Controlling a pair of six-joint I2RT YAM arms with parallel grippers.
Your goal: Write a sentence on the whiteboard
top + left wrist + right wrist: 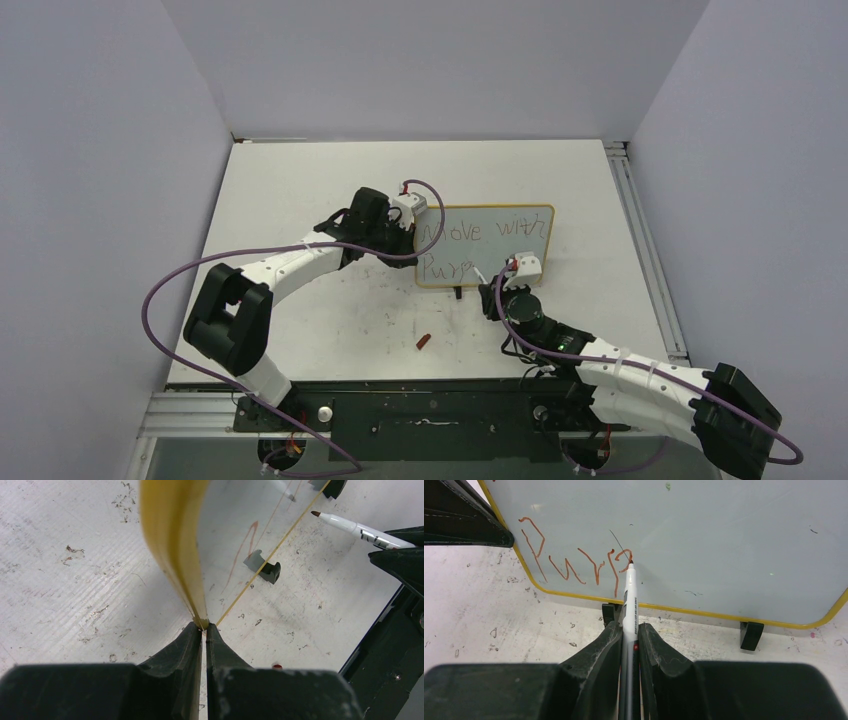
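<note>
High overview, close wrist views, whiteboard [495, 255] shared

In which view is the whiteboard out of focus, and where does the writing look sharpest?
Left wrist view: the yellow edge of the whiteboard is blurred, close to the lens; the table behind is sharp. Right wrist view: the sentence and the marker tip are crisp. Top external view: evenly lit, writing small and faint.

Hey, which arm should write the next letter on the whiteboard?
Right. The right gripper grips the marker, its tip at the whiteboard just after "Purp". The left gripper is clamped on the yellow frame.
</note>
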